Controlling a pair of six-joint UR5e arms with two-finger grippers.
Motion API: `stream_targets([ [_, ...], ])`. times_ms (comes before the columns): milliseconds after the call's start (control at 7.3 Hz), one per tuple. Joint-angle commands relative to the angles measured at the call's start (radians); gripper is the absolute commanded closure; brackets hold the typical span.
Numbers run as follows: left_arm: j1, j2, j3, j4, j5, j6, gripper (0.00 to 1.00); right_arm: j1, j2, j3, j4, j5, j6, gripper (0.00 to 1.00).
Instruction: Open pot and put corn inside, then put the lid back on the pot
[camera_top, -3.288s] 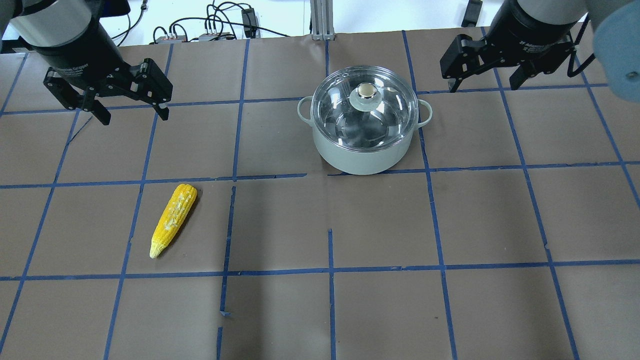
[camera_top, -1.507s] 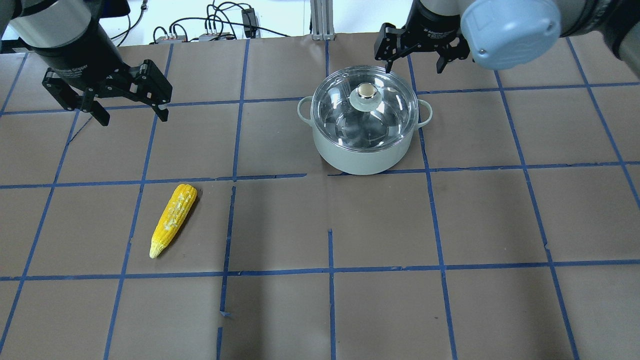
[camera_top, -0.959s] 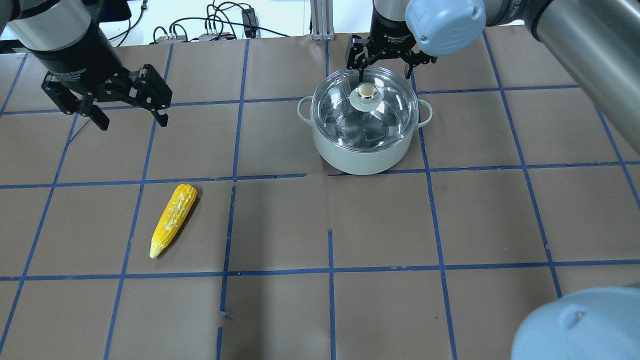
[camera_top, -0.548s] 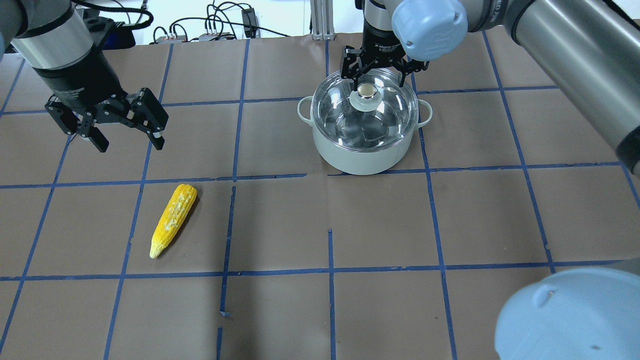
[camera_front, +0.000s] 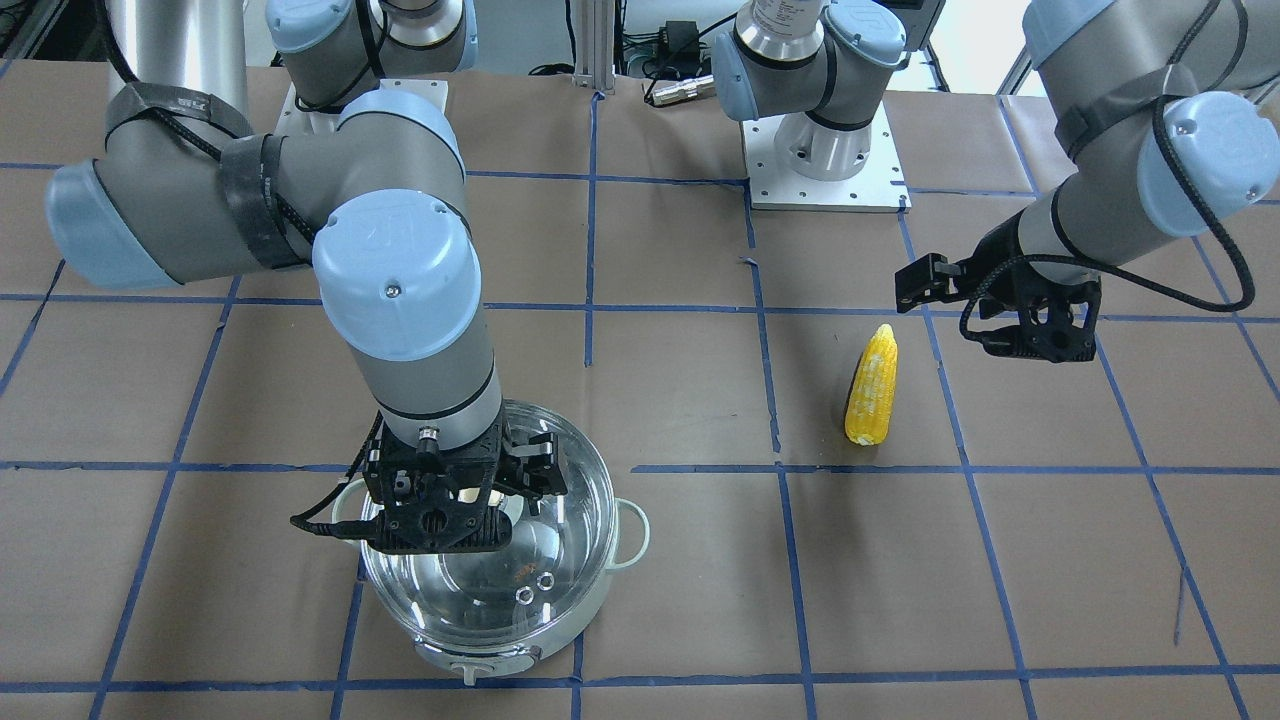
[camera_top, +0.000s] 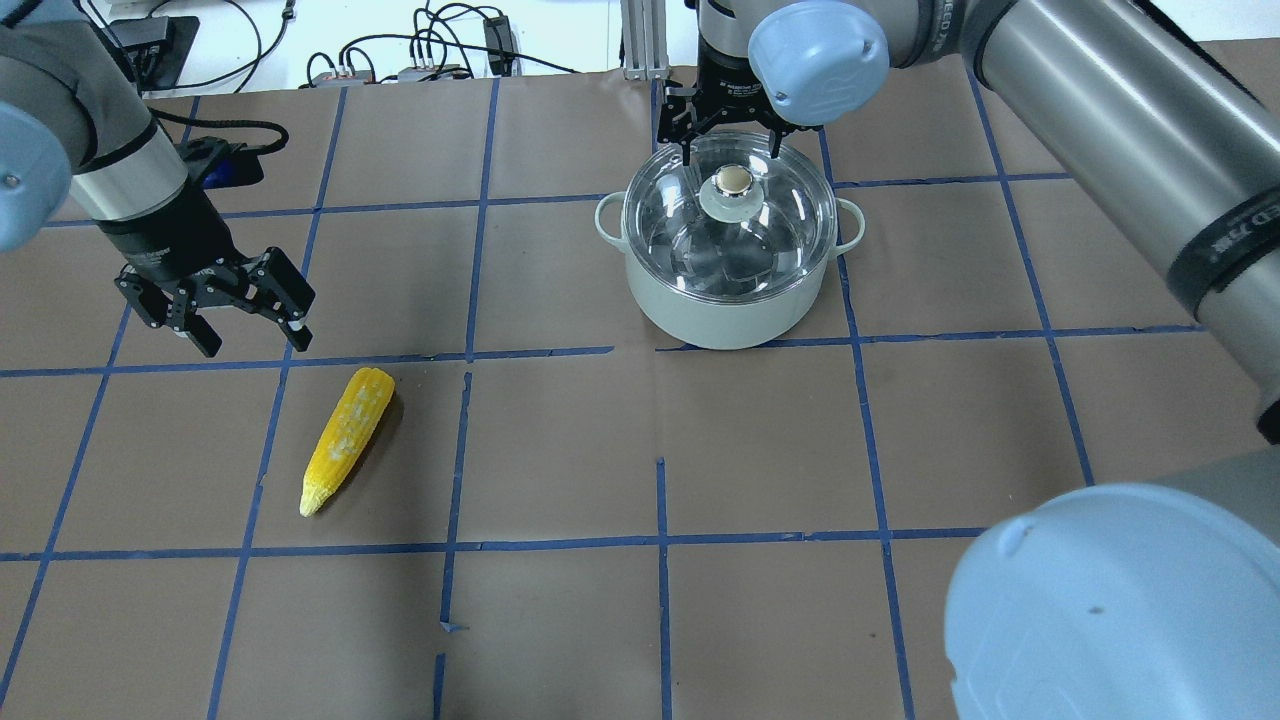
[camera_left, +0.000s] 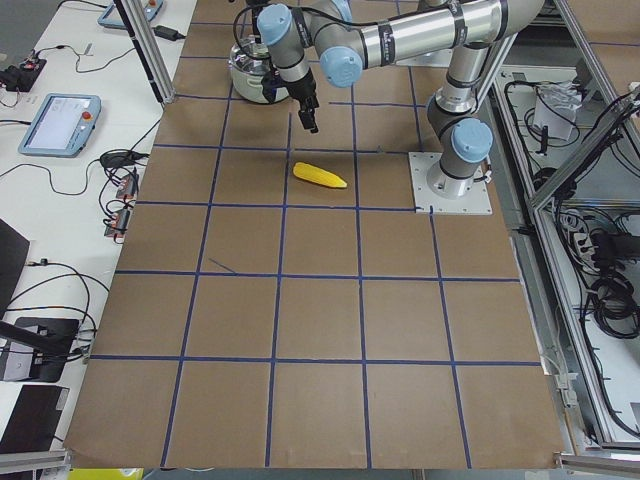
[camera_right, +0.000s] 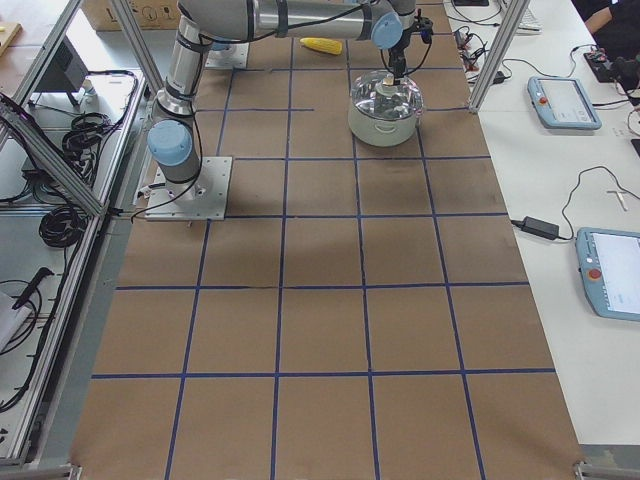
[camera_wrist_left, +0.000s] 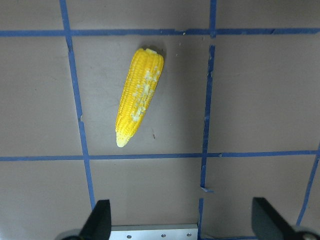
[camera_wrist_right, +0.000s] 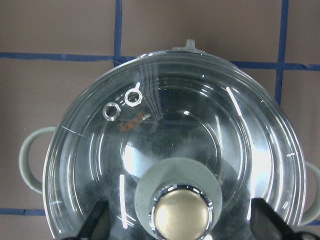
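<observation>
The pot (camera_top: 730, 315) stands at the back centre with the glass lid (camera_top: 735, 235) on it. My right gripper (camera_top: 731, 152) is open and hovers just over the lid. Its fingers stand either side of the knob (camera_wrist_right: 181, 210) without touching it. The corn (camera_top: 348, 438) lies on the table at the front left, tip toward me. My left gripper (camera_top: 250, 335) is open and empty. It hangs above the table, just behind and left of the cob's blunt end. The left wrist view shows the corn (camera_wrist_left: 137, 97) ahead of the fingers (camera_wrist_left: 100, 220).
The table is covered in brown paper with a grid of blue tape (camera_top: 660, 540). Cables and a metal post (camera_top: 640, 40) sit beyond the back edge. My right arm's elbow (camera_top: 1110, 600) fills the front right of the overhead view.
My right gripper swung from the back right to above the lid knob. My left gripper came forward and down toward the corn. Pot, lid and corn have not moved.
</observation>
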Motion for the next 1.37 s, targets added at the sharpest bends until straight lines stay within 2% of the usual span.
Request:
stream_targets([
  [0, 0.023, -0.016, -0.164, 0.184, 0.001, 0.042, 0.00, -0.004, 0.018, -0.007, -0.017, -0.002, 0.014, 0.02],
  [137, 0.023, -0.027, -0.269, 0.354, 0.003, 0.114, 0.00, -0.010, 0.020, 0.004, -0.014, -0.002, 0.014, 0.02],
  [274, 0.022, -0.045, -0.334, 0.457, 0.007, 0.133, 0.00, -0.011, 0.020, 0.005, -0.011, -0.002, 0.002, 0.03],
  [1096, 0.011, -0.101, -0.398, 0.506, 0.003, 0.135, 0.00, -0.008, 0.013, 0.054, -0.023, 0.001, -0.006, 0.04],
  [1233, 0.016, -0.095, -0.413, 0.543, 0.003, 0.140, 0.11, -0.008, 0.009, 0.056, -0.023, -0.001, -0.006, 0.04],
])
